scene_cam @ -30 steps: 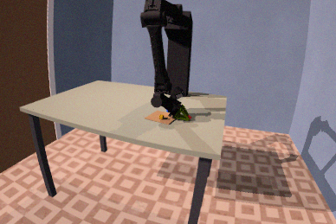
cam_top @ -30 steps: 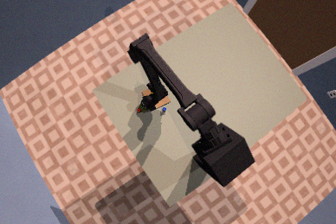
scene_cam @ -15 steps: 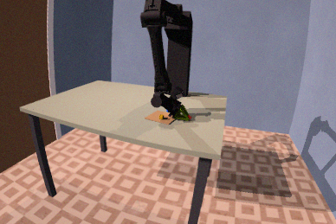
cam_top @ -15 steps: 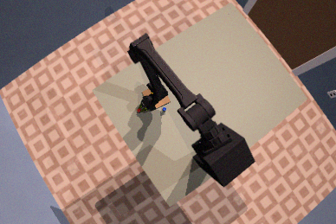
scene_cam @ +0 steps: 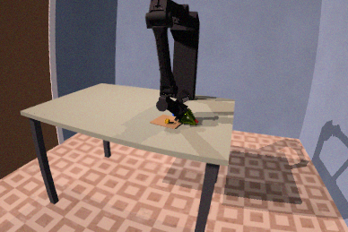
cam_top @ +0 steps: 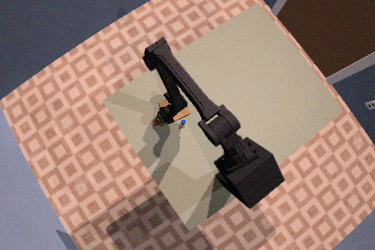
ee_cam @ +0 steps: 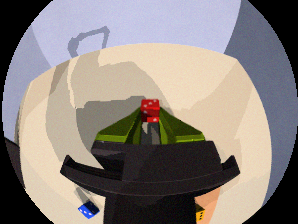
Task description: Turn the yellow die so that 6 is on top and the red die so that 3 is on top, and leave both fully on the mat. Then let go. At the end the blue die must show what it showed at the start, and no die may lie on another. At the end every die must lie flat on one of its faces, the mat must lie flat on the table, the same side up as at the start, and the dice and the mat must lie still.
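My gripper point(ee_cam: 150, 111) has green fingers and is shut on the red die point(ee_cam: 150, 110), which shows white pips and sits at the fingertips. In the top view the gripper point(cam_top: 159, 121) hangs at the edge of the small tan mat point(cam_top: 179, 114); the red die point(cam_top: 155, 124) is a small red spot there. In the exterior view the gripper point(scene_cam: 189, 118) is tilted low over the mat point(scene_cam: 163, 122). The yellow die point(scene_cam: 167, 121) lies on the mat; it also shows at the lower right of the wrist view point(ee_cam: 198, 213). The blue die point(cam_top: 183, 123) lies on the table beside the mat and shows in the wrist view point(ee_cam: 87, 209).
The arm's black base point(cam_top: 248, 171) stands at the table's far edge. The grey table point(scene_cam: 130, 114) has its front edge close to the mat. A dark door point(scene_cam: 22, 60) fills the left wall.
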{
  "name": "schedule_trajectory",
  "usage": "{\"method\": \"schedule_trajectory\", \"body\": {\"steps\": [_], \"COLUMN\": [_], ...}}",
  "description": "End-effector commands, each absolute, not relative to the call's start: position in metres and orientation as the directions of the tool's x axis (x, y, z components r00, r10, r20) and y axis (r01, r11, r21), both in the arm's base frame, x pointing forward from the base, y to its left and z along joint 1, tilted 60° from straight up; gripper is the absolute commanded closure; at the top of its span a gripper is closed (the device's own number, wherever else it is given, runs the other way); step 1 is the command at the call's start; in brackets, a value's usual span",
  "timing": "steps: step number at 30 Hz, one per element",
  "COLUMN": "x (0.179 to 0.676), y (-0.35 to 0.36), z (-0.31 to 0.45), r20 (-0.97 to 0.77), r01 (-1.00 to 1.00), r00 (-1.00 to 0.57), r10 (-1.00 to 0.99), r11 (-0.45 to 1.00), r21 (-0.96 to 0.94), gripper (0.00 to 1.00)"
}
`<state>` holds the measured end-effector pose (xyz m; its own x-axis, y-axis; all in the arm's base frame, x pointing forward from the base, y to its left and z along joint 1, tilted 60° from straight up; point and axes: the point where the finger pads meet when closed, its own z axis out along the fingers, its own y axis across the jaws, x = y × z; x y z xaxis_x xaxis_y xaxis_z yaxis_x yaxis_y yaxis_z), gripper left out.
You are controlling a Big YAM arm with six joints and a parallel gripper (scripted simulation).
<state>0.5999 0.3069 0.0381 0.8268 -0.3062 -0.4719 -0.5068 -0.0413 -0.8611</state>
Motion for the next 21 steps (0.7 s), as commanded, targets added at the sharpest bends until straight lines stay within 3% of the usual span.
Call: {"method": "schedule_trajectory", "body": {"steps": [1, 8, 21], "x": [0.6015, 0.6015, 0.6016], "y": [0.3026, 0.3026, 0.3025], "z": [0.0287, 0.0287, 0.0287], "r20": [-0.482, -0.482, -0.482], "r01": [-0.519, -0.519, -0.519], "r00": [0.820, 0.820, 0.820], "r10": [-0.309, -0.309, -0.309], "r11": [-0.044, -0.044, -0.044], "r21": [-0.854, -0.854, -0.854], "gripper": [0.85, 0.85, 0.70]}}
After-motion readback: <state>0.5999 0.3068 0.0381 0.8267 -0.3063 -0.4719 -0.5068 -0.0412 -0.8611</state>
